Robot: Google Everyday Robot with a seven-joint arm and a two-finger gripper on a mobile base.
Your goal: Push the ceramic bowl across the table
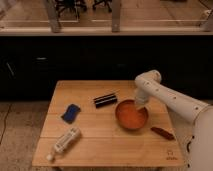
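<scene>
The ceramic bowl (131, 115), wide, shallow and orange-red, sits on the right half of the light-wood table (100, 142). My white arm reaches in from the right and bends down. My gripper (139, 104) hangs at the bowl's far right rim, reaching just inside it. The lower tips are hidden against the bowl.
A dark striped oblong object (105, 100) lies just left of the bowl. A blue object (71, 113) lies at the left. A white bottle (64, 142) lies near the front left edge. A small dark red object (162, 132) lies right of the bowl. A dark counter stands behind.
</scene>
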